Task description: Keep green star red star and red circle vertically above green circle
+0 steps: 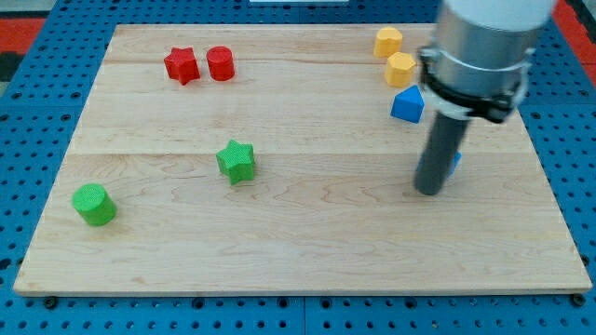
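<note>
The green circle (94, 205) sits at the board's lower left. The green star (237, 161) lies to its upper right, near the board's middle left. The red star (182, 65) and the red circle (221, 63) sit side by side, nearly touching, near the top left. My tip (428, 190) rests on the board at the view's right, far from all these blocks, with the green star about 200 pixels to its left.
Two yellow blocks (388, 41) (401, 69) and a blue block (407, 104) stand in a column at the top right, just left of my arm. Another blue block (455, 162) peeks out behind the rod. The wooden board (298, 251) lies on a blue pegboard.
</note>
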Tool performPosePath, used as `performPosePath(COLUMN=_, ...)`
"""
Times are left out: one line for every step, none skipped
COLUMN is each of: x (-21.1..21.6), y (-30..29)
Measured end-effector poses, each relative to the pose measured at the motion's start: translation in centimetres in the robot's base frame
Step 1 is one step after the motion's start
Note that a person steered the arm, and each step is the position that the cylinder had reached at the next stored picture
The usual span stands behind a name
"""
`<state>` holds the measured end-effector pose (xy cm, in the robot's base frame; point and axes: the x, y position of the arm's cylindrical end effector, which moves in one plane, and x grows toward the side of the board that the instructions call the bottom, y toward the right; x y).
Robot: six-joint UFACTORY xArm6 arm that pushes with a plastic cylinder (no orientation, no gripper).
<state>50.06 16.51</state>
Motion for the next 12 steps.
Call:
performPosePath(x=-0.2, y=6.0)
performPosePath(x=-2.6, y=7.3)
performPosePath(x=-3.4, y=1.8)
performPosePath(x=-3.4, y=-3.0)
performPosePath(x=-3.1, y=4.5)
performPosePath(x=2.5, y=-3.6)
performPosePath(x=5.1, y=-15.4)
performPosePath(x=1.6, y=-16.5)
performPosePath(x=-2.8, y=-21.9)
performPosePath(x=-3.8, y=-32.8)
performPosePath(x=-6.2, y=-36.9)
performPosePath(x=-6.2, y=-35.4)
